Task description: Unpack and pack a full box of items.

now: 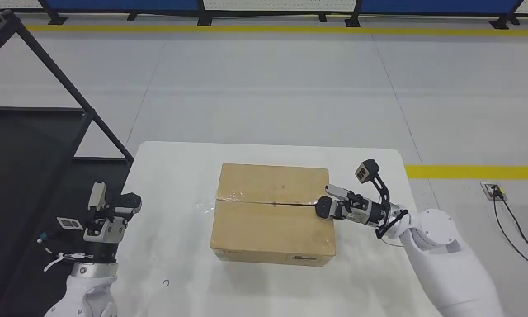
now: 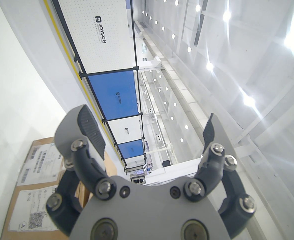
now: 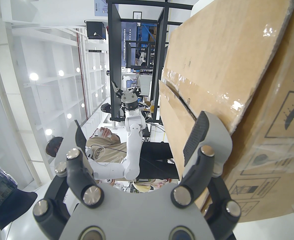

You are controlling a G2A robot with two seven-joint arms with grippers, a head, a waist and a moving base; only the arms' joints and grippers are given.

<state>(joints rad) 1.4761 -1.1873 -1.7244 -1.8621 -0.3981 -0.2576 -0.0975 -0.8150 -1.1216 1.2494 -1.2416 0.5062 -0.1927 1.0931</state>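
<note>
A closed cardboard box (image 1: 272,214) stands in the middle of the white table, its two top flaps meeting at a taped seam (image 1: 268,203). My right gripper (image 1: 326,200) is at the box's right edge, level with the seam end, and it is open. In the right wrist view the right gripper (image 3: 136,136) has one pad (image 3: 195,136) against the box (image 3: 237,51) top near the seam, the other in free air. My left gripper (image 1: 115,201) is held up at the table's left edge, open and empty (image 2: 148,123), apart from the box (image 2: 36,176).
The table (image 1: 165,168) has bare room on all sides of the box. A small ring-like bit (image 1: 166,282) lies near the front left. A black metal frame (image 1: 49,78) stands beyond the table's left side.
</note>
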